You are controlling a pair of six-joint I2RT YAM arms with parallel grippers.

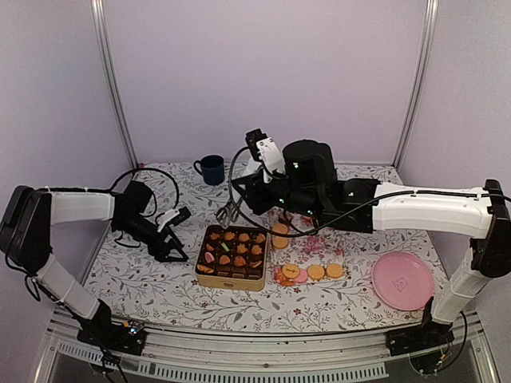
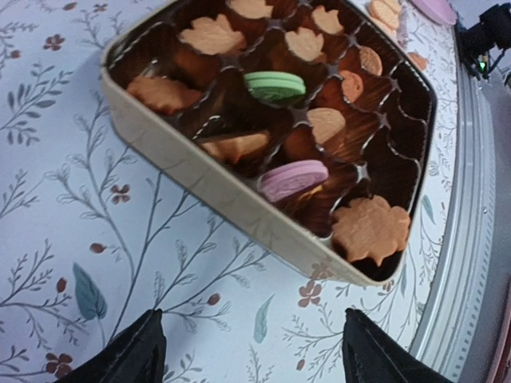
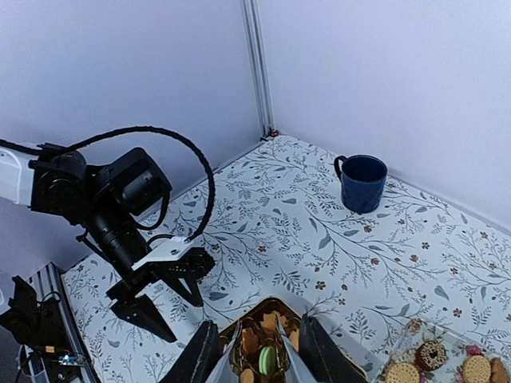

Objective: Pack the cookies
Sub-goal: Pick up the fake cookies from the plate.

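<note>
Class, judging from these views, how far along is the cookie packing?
Done: the box is mostly filled with cookies. In hand: metal tongs; the right hand holds them above the box, and the left hand is open beside it. Left: loose cookies lie right of the box, and some wells are empty.

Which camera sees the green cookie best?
The left wrist camera: the green cookie lies close and uncovered in the box. From above it is a tiny speck; the right wrist camera glimpses it between its own fingers.
</note>
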